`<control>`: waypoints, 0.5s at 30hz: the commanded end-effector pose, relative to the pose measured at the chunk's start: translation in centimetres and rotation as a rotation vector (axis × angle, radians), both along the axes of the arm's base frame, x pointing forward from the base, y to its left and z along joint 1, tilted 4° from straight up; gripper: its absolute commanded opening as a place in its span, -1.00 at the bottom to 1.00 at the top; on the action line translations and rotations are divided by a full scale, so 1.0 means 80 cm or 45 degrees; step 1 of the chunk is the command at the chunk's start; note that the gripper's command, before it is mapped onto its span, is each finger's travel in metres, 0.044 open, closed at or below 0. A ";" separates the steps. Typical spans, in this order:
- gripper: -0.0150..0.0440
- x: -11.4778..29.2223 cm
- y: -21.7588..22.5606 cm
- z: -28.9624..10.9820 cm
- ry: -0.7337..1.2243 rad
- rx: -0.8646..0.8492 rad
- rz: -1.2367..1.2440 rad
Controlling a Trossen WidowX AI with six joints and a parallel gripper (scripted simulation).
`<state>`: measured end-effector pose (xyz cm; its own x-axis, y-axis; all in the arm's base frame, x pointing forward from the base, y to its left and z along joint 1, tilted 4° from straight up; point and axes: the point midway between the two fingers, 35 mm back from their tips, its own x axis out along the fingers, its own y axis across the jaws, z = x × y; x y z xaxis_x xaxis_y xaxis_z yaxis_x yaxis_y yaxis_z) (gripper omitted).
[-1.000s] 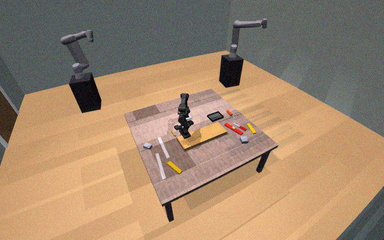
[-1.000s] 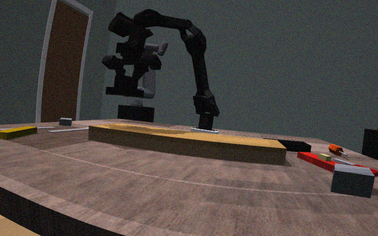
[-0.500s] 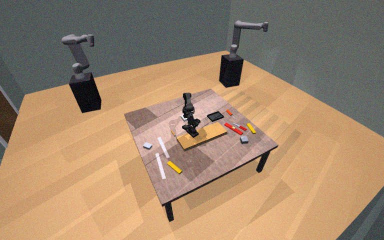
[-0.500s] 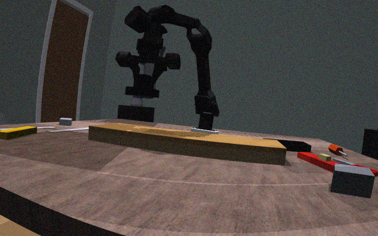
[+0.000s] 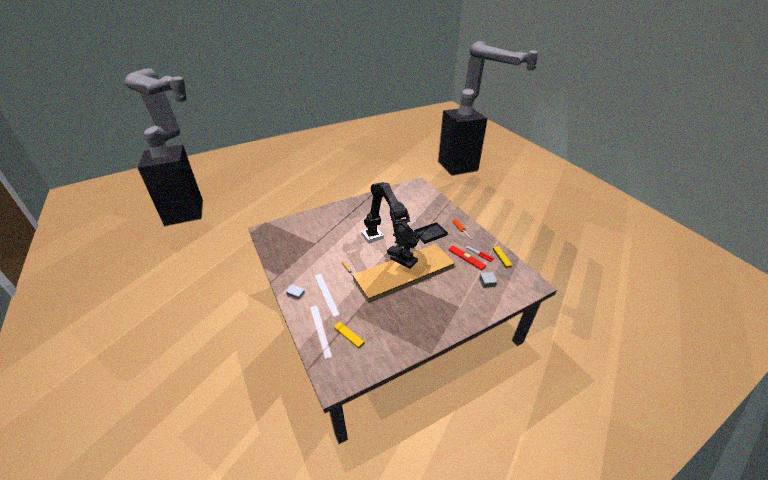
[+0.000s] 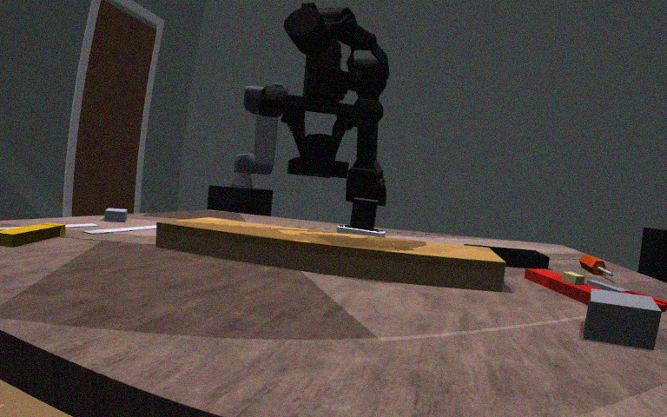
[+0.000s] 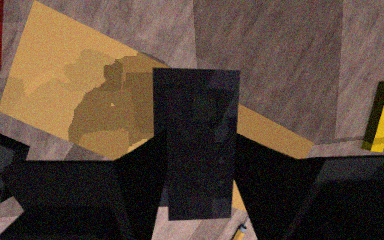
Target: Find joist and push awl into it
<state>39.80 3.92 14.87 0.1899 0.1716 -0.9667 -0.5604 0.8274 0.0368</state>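
Observation:
My gripper [image 5: 403, 253] [image 6: 319, 140] [image 7: 200, 145] is shut on the dark, block-shaped stud finder [image 6: 317, 168] [image 7: 200, 100]. It holds it above the middle of the wooden floor panel [image 5: 368, 287] [image 6: 442, 270] [image 7: 50, 50], with a clear gap under it in the exterior view. No lit indicator shows on the stud finder. The awl [image 5: 346, 265] [image 7: 240, 233], with its yellow-orange handle, lies on the table by the panel's left end. The black tray [image 5: 430, 232] [image 6: 528, 258] stands behind the panel's right end. The joist is hidden.
A red level [image 5: 457, 251] [image 6: 545, 281], an orange screwdriver [image 5: 458, 225] [image 6: 590, 263], a red-handled tool [image 5: 485, 256], a yellow bar [image 5: 501, 256] and a grey block [image 5: 488, 279] [image 6: 622, 319] lie right. Two white strips [image 5: 326, 294] [image 5: 321, 332], another yellow bar [image 5: 348, 334] and grey block [image 5: 295, 291] lie left.

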 end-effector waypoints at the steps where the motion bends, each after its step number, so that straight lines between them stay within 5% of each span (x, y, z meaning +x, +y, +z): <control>1: -0.49 -0.006 0.030 0.006 -0.023 0.010 0.076; 15: -0.49 -0.052 0.145 0.006 -0.034 0.029 0.387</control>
